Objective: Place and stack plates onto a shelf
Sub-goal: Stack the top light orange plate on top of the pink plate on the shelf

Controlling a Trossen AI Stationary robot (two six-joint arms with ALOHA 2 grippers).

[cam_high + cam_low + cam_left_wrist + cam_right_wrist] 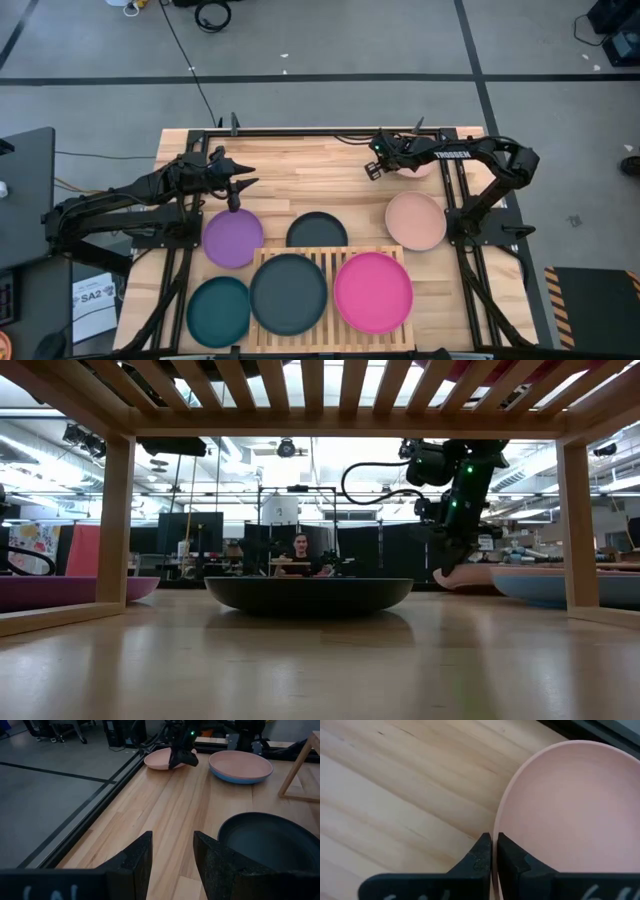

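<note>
From above, the right arm hides most of the round matte pale pink plate [418, 168] at the wooden plank counter's [300, 170] two o'clock corner. The right gripper [494, 851] pinches its rim, fingers nearly together. The left gripper [238, 192] hovers narrowly parted at ten o'clock above the purple plate [232, 238]. The slatted wooden shelf [330, 262] at six o'clock carries dark grey [288, 293] and magenta plates [372, 291].

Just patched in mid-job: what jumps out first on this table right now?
The magenta plate and a dark grey plate already sit side by side on the slatted shelf at the table's near edge. At the far right corner, the right gripper is pinched shut on the rim of a pale pink plate. The left gripper hangs open above the purple plate.
</note>
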